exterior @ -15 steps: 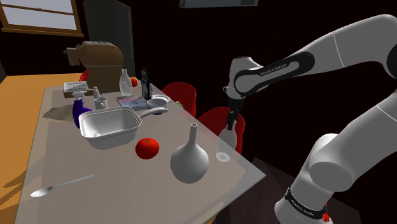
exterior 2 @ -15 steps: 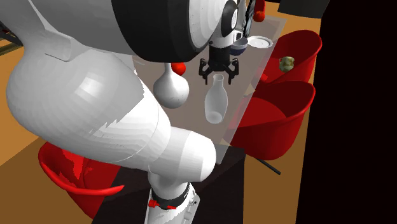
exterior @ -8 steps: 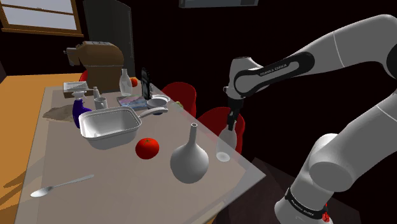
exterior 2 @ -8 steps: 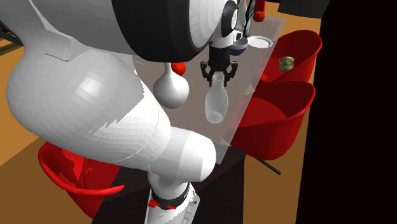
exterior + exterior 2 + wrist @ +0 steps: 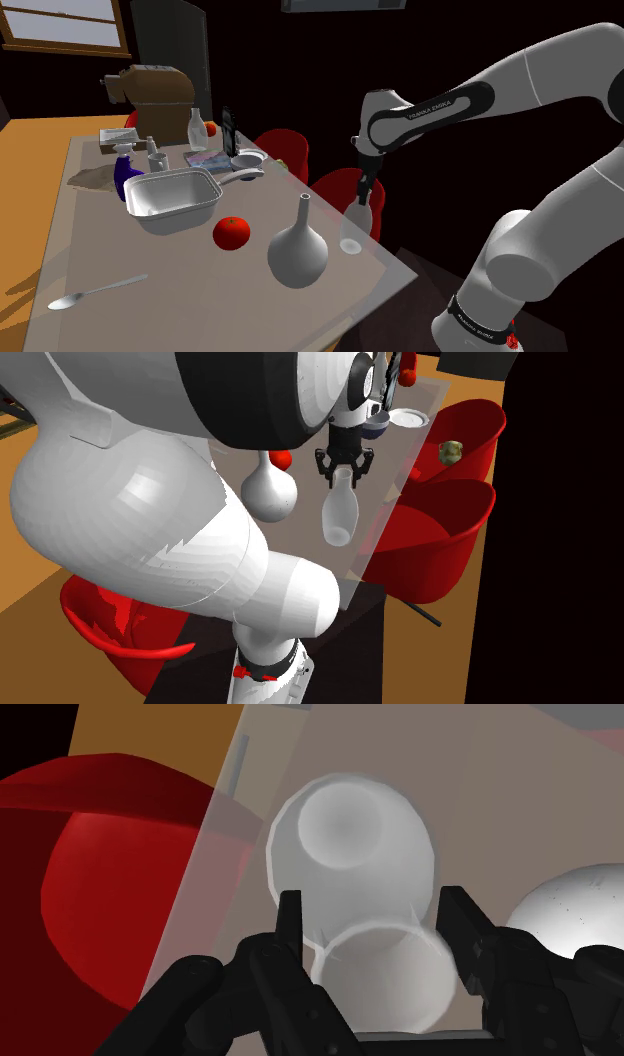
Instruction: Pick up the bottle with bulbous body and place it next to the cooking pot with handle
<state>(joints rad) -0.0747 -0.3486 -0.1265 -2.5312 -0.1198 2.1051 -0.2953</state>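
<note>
The gripper (image 5: pixel 344 469) is clamped on the neck of the clear bottle (image 5: pixel 338 517), which stands upright near the table (image 5: pixel 180 290) edge, well apart from the pot (image 5: pixel 190 213). Gripping the narrow neck likely avoids the belly, too wide for the fingers.

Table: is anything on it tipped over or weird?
Nothing is tipped or spilled. The odd bit: the see-through bottle stands upright right by the edge of the table, where the fingers clasp its neck.

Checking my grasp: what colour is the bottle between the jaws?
Translucent white bottle, clearest in wrist view.
</note>
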